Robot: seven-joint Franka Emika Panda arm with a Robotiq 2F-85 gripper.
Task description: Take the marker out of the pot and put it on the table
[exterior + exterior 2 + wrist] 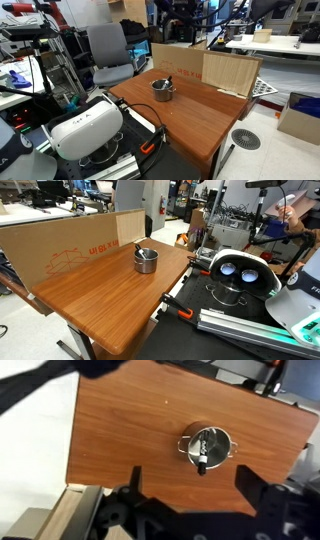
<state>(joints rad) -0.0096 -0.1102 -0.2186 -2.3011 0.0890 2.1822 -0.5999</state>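
The small silver pot (207,447) stands on the reddish-brown table (120,430), towards its far side. The marker (201,455), dark with a white part, lies in the pot with one end poking over the rim. In the wrist view my gripper (190,485) is open and empty, high above the table, with the pot just beyond the gap between its dark fingers. Both exterior views show the pot (163,90) (146,260), the marker leaning out of it (166,81) (140,249) and the table (190,115) (100,295). The fingers show near the top of both.
A pale plywood board (230,72) and a cardboard box (175,58) stand along the table's back edge; the cardboard also shows in an exterior view (70,242). A black cable (150,140) runs by the white robot arm (85,128). A grey chair (108,50) stands behind.
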